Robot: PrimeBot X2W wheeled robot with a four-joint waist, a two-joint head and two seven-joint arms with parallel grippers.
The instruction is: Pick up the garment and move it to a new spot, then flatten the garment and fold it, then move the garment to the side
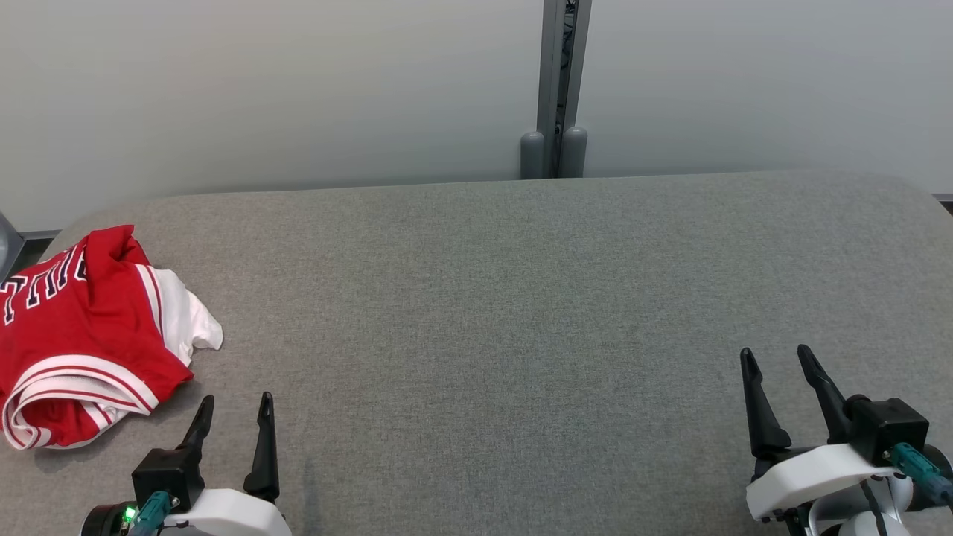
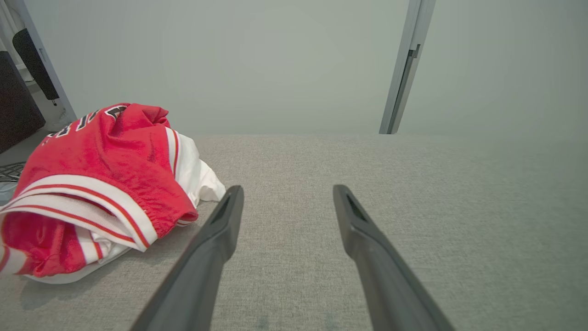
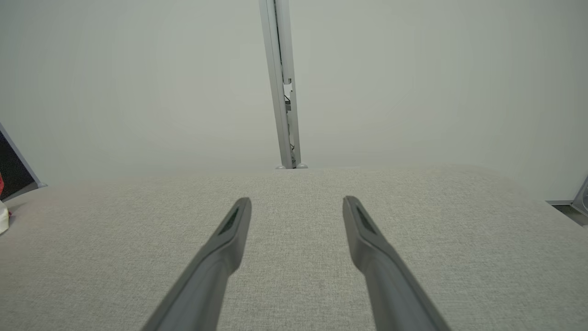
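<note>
The garment is a red jersey with white trim and black-and-white lettering, crumpled in a heap at the far left of the grey fabric table. The left wrist view has the garment just left of my fingers. My left gripper stands open near the front edge, just right of the heap and clear of it. At the front right my right gripper is open with nothing between its fingers. From the right wrist, a sliver of the garment shows at the left edge, far from that gripper.
A pale wall runs behind the table, with a grey vertical post at its middle. Dark furniture stands beyond the table's left end. The table's corners are rounded.
</note>
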